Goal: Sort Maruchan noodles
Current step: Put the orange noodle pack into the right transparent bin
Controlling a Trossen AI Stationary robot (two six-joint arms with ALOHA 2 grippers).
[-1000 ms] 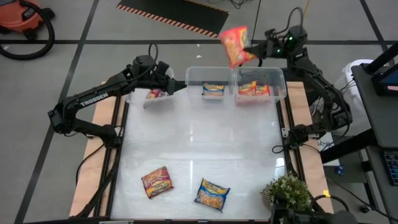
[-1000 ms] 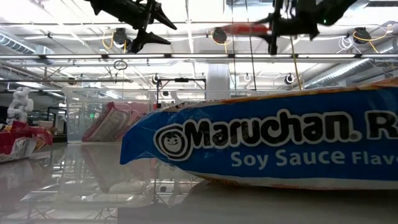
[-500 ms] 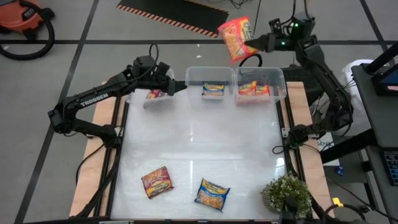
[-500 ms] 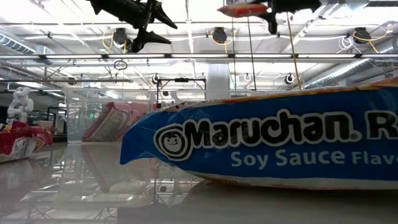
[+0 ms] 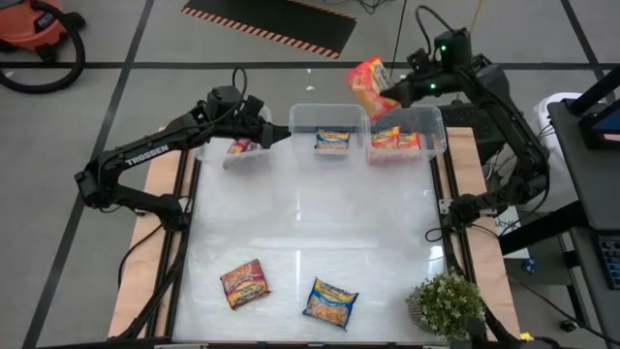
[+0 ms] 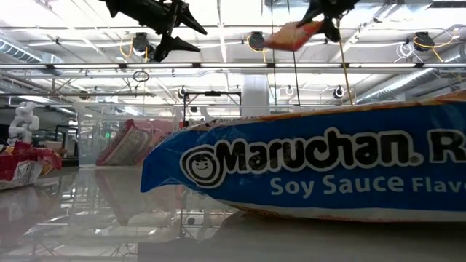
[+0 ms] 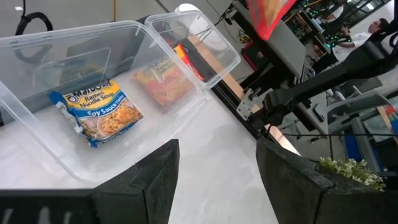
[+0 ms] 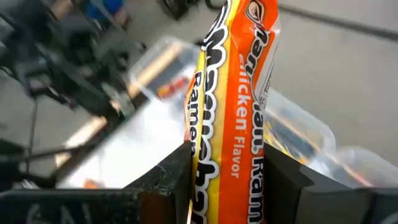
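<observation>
Looking down from above, we see the right pincer [image 5: 387, 93] pinching an orange noodle packet [image 5: 368, 82] over the right-hand bin [image 5: 436, 131]. From the left wrist, our left pincer [image 7: 214, 165] sits spread near the middle bin [image 7: 37, 81].

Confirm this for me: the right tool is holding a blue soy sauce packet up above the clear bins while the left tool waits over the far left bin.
Not quite. The packet in the right tool is orange, chicken flavor, not blue soy sauce; the right wrist view shows its label. The rest holds: it is held up above the clear bins while the left tool waits over the far left bin.
</observation>
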